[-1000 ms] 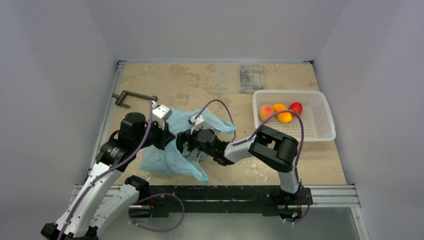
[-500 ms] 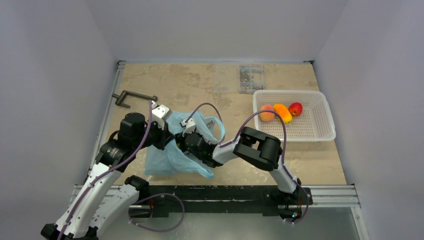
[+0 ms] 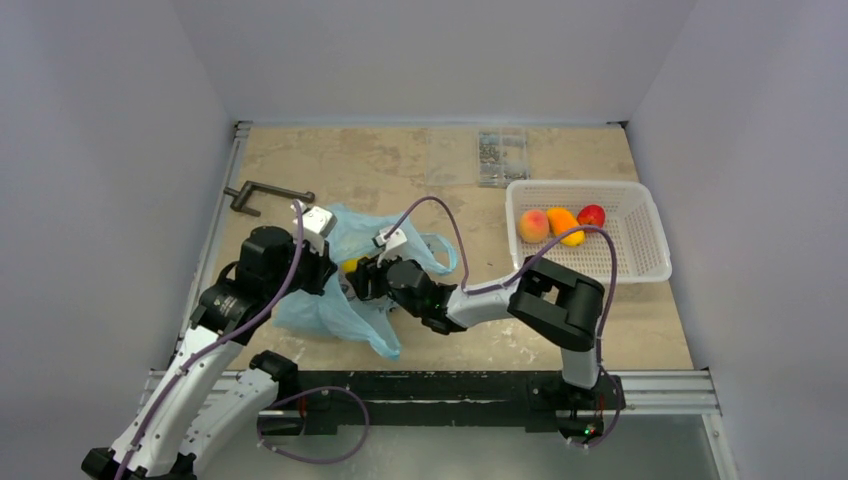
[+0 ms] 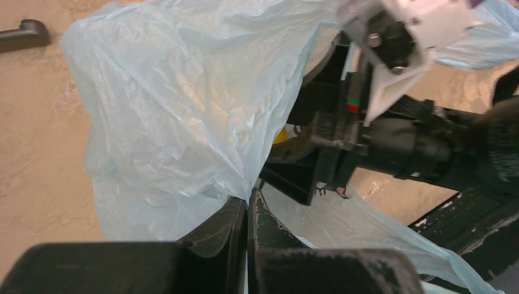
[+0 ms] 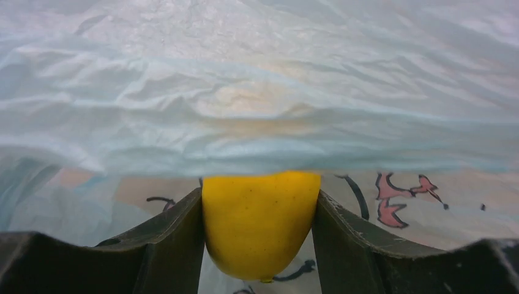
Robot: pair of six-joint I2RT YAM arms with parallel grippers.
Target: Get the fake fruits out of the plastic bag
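Crumpled light-blue plastic bag (image 3: 322, 312) — yellow fruit (image 5: 260, 223) inside; three fruits (image 3: 564, 225) close together.

Plastic bag (image 3: 322, 310), centre left: thin translucent pale-blue film, finely crinkled, faintly shiny. Yellow fruit (image 5: 260, 223), lower centre: smooth plastic, soft gloss, a few dark specks. Fingers (image 5: 165, 245) of the right gripper (image 5: 258, 202): matt black, slightly grainy. Basket (image 3: 648, 250), right: white plastic mesh. Table (image 3: 380, 165): mottled beige, matt.
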